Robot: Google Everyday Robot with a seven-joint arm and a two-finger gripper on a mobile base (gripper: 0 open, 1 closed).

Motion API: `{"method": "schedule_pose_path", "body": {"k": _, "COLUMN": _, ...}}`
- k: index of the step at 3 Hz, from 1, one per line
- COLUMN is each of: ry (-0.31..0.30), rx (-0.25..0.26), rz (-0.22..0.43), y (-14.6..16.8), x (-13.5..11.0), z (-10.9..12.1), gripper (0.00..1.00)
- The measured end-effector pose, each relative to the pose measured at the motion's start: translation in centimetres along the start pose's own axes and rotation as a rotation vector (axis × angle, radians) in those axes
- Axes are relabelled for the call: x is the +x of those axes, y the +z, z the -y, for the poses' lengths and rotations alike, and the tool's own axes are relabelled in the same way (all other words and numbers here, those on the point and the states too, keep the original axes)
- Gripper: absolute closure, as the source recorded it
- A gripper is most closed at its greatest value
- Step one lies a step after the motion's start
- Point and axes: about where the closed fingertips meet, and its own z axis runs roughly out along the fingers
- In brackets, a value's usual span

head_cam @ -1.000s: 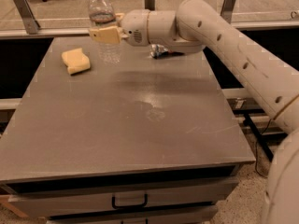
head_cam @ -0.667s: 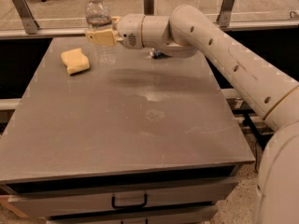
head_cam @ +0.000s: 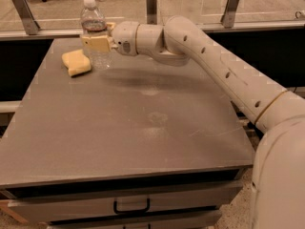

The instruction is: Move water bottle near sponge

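Note:
The water bottle [head_cam: 92, 22], clear with a white cap, stands upright at the far left of the grey table [head_cam: 143, 142]. Its base is at or just above the tabletop, right beside the sponge [head_cam: 76, 62], a pale yellow block lying to its left. My gripper [head_cam: 97, 43] reaches in from the right and is opening around the water bottle at its middle, with one tan finger [head_cam: 99, 44] across the front of it. The white arm [head_cam: 214, 70] stretches from the lower right across the table's back.
Metal posts [head_cam: 151, 4] and glass panels run behind the table's far edge. A drawer with a black handle [head_cam: 131, 207] sits under the front edge. The table's left edge lies close to the sponge.
My gripper has carried the water bottle to the left and a little down, so it now stands next to the sponge.

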Motion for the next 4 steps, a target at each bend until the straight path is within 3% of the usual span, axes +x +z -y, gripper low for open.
{"method": "schedule_pose_path", "body": {"k": 2, "ry": 0.023, "rx": -0.03, "rz": -0.032, "y": 1.3, "x": 2.1, "z": -0.8, "gripper": 0.12}}
{"method": "schedule_pose_path", "body": {"k": 3, "ry": 0.027, "rx": -0.035, "rz": -0.038, "y": 1.4, "x": 2.7, "z": -0.9, "gripper": 0.0}}
{"method": "schedule_pose_path", "body": {"k": 4, "ry": 0.025, "rx": -0.034, "rz": -0.041, "y": 1.3, "x": 2.9, "z": -1.0, "gripper": 0.0}}
